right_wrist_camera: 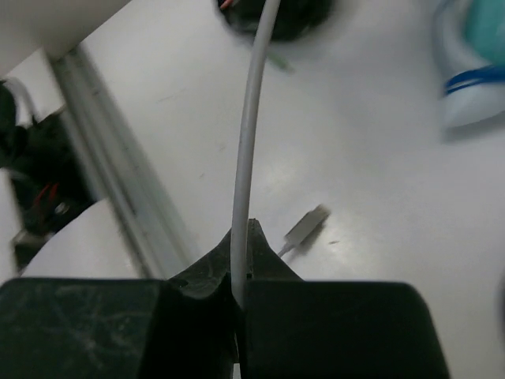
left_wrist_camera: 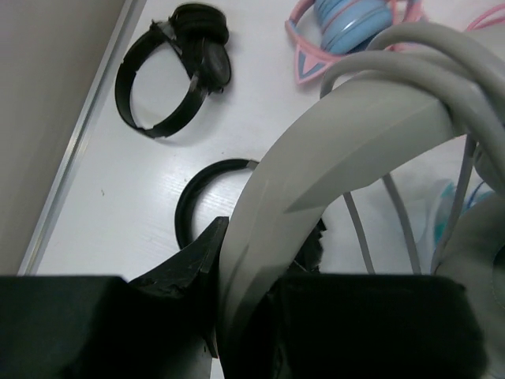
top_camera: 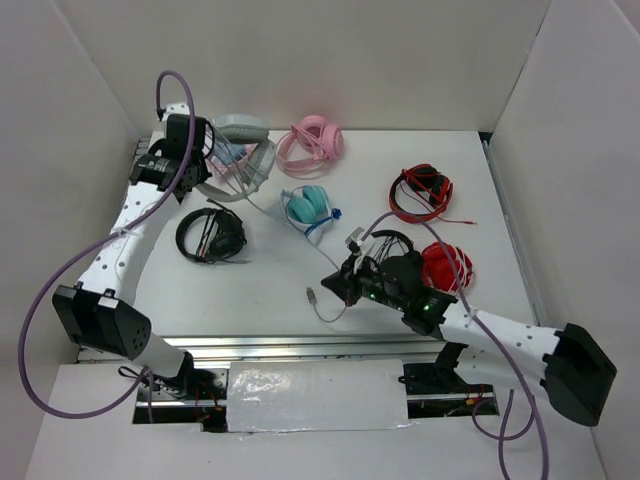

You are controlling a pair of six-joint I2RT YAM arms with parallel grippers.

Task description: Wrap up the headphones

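Note:
The large light-grey headphones (top_camera: pixel 245 150) are at the back left, lifted and tilted. My left gripper (top_camera: pixel 203 152) is shut on their wide band (left_wrist_camera: pixel 316 150), which fills the left wrist view between the jaws of the gripper (left_wrist_camera: pixel 264 237). Loops of the pale-grey cable (left_wrist_camera: pixel 430 59) lie over the band. The cable (top_camera: pixel 268 212) runs across the table to my right gripper (top_camera: pixel 337 284), near the front centre. In the right wrist view the gripper (right_wrist_camera: pixel 241 237) is shut on the cable (right_wrist_camera: pixel 251 134). The cable's plug (top_camera: pixel 313 296) hangs just past it and shows in the right wrist view (right_wrist_camera: pixel 306 225).
Pink headphones (top_camera: pixel 312 140) lie at the back. A teal pair (top_camera: pixel 308 205) lies mid-table. A small black pair (top_camera: pixel 210 235) lies left. A red-and-black pair (top_camera: pixel 420 192) and a red pair (top_camera: pixel 447 265) lie right. Another black pair (top_camera: pixel 392 243) lies by my right arm. White walls enclose the table.

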